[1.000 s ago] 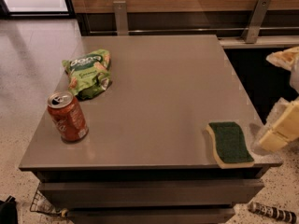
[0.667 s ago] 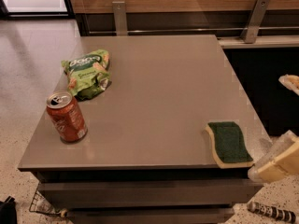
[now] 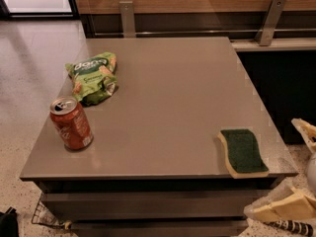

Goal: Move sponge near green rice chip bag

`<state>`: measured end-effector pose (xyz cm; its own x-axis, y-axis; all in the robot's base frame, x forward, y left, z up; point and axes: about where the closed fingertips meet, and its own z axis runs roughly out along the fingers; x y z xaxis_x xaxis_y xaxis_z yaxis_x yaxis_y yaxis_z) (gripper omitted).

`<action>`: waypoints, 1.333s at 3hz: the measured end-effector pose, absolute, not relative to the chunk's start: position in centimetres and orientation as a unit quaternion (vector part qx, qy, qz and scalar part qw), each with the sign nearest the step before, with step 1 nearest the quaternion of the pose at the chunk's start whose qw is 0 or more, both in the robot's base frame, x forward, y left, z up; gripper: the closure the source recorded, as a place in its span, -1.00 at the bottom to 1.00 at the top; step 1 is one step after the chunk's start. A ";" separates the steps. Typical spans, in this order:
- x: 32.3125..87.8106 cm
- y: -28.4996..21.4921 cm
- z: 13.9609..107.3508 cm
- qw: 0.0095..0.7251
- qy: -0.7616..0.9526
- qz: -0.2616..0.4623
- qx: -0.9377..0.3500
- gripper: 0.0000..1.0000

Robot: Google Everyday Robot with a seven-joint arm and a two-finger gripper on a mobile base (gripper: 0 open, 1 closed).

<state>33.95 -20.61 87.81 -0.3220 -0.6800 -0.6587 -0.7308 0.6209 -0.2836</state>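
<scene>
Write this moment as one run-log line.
gripper: open, low right, off table | sponge: front-right corner, ungrasped | green rice chip bag: back left

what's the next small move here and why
Probably lift the open gripper, low beside the grey table, over the flat dark green and yellow sponge: it lies ungrasped at the front edge, far from the wrinkly green rice chip bag.

One sponge (image 3: 243, 151), one green rice chip bag (image 3: 94, 77), one can (image 3: 72, 123), gripper (image 3: 299, 170) lower right
</scene>
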 end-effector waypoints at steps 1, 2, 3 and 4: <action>34.0 -20.6 87.8 0.388 0.813 0.034 -0.434 -1.00; 34.3 -20.6 87.2 0.393 0.813 0.045 -0.427 -1.00; 35.2 -21.9 85.5 0.419 0.813 0.069 -0.399 -1.00; 36.8 -22.4 85.2 0.459 0.800 0.099 -0.372 -1.00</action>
<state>36.83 -22.43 85.20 -0.3007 -0.5051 -0.8090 -0.6873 0.7028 -0.1834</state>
